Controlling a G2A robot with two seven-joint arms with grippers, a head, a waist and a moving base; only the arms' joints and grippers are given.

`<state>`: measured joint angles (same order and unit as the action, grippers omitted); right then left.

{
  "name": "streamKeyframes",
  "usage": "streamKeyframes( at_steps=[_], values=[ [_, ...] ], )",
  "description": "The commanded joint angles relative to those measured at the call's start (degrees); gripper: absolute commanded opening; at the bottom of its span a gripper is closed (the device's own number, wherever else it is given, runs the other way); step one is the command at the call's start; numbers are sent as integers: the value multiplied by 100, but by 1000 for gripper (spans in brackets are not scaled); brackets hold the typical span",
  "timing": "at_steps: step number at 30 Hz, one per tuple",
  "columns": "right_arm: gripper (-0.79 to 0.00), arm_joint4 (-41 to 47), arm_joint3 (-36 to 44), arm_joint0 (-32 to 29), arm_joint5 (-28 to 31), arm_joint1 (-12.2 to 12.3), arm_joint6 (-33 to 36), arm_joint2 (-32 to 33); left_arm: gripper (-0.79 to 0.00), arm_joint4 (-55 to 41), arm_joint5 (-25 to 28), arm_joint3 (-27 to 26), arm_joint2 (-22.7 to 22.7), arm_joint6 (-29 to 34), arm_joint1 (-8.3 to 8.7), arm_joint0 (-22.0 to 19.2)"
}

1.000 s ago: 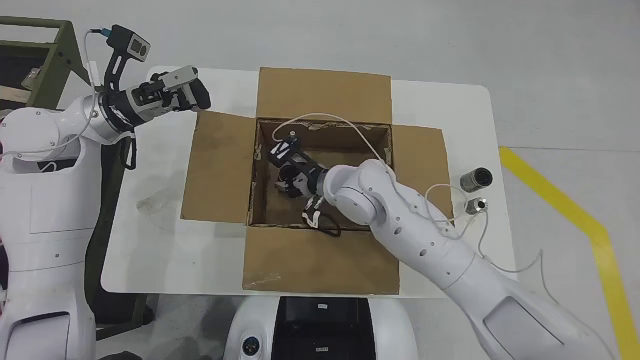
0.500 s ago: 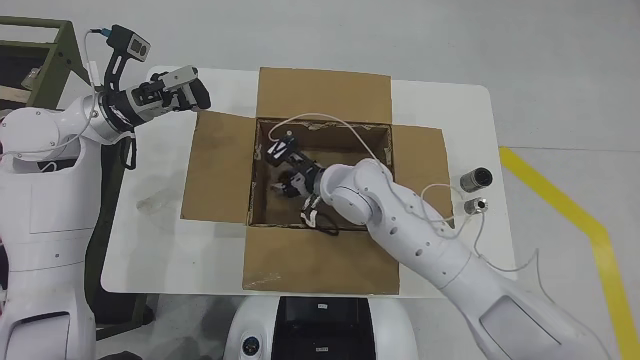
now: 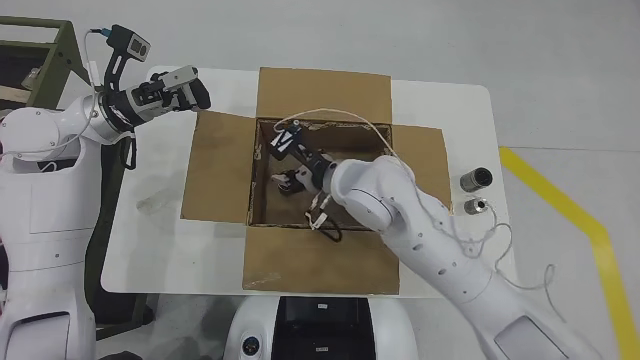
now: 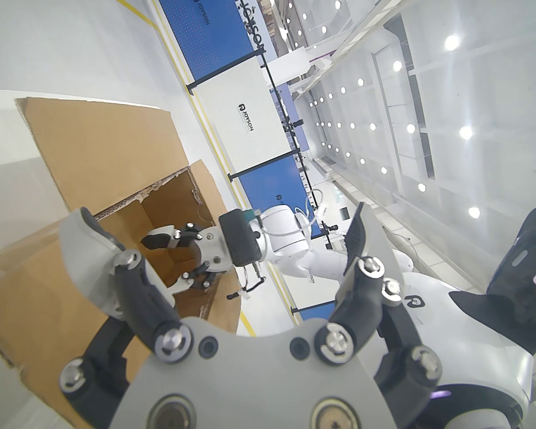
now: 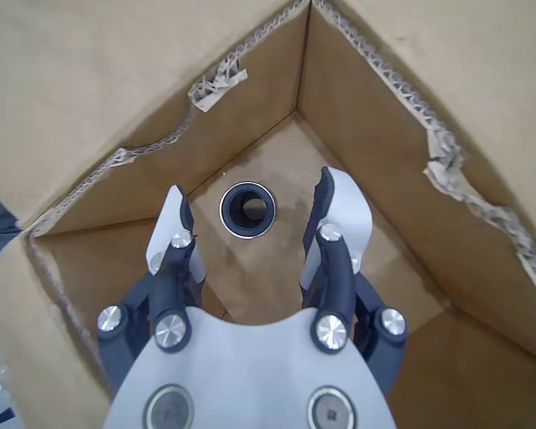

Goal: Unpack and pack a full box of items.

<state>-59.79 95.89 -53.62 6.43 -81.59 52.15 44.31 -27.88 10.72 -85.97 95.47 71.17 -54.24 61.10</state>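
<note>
Here the right gripper (image 5: pixel 251 184) is inside the box (image 5: pixel 362 91), its fingers spread apart and holding nothing, just above a black cylinder (image 5: pixel 248 209) that stands upright on the box floor (near one corner). The left gripper (image 3: pixel 195 90), also spread apart, hangs over the worktop (image 3: pixel 150 250) left of the box. Two more cylinders (image 3: pixel 478 177) are on the worktop, right of the box.

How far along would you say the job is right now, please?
Done: two cylinders sit on the table beside the open box. In hand: the right gripper, open, hangs in the box above an upright cylinder on its floor, just let go of. Remaining: putting the two cylinders on the table into the box, probably.
</note>
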Motion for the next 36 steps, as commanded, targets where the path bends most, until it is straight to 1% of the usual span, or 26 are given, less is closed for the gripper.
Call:
streamKeyframes(
  at_steps=[1, 5, 10, 14, 15, 22, 26, 29, 36],
  values=[
    [-219, -107, 259, -119, 44, 47, 93, 116, 0, 0, 0, 0, 0, 0, 0, 0],
    [-206, -360, 756, -404, 94, 148, 318, 362, 0, 0, 0, 0, 0, 0, 0, 0],
    [-151, -563, 1352, -827, 168, 272, 478, 734, 0, 0, 0, 0, 0, 0, 0, 0],
    [-123, -676, 1758, -1229, 211, 375, 497, 1112, 0, 0, 0, 0, 0, 0, 0, 0],
    [-105, -727, 1855, -1328, 199, 399, 508, 1213, 0, 0, 0, 0, 0, 0, 0, 0],
    [-65, -891, 2533, -2054, 223, 553, 489, 1897, 0, 0, 0, 0, 0, 0, 0, 0],
    [-62, -988, 2835, -2480, 202, 629, 442, 2284, 0, 0, 0, 0, 0, 0, 0, 0],
    [-18, -1048, 3007, -2805, 86, 674, 376, 2581, 0, 0, 0, 0, 0, 0, 0, 0],
    [-31, -1044, 3490, -3672, -102, 771, 99, 3395, 0, 0, 0, 0, 0, 0, 0, 0]
  ],
)
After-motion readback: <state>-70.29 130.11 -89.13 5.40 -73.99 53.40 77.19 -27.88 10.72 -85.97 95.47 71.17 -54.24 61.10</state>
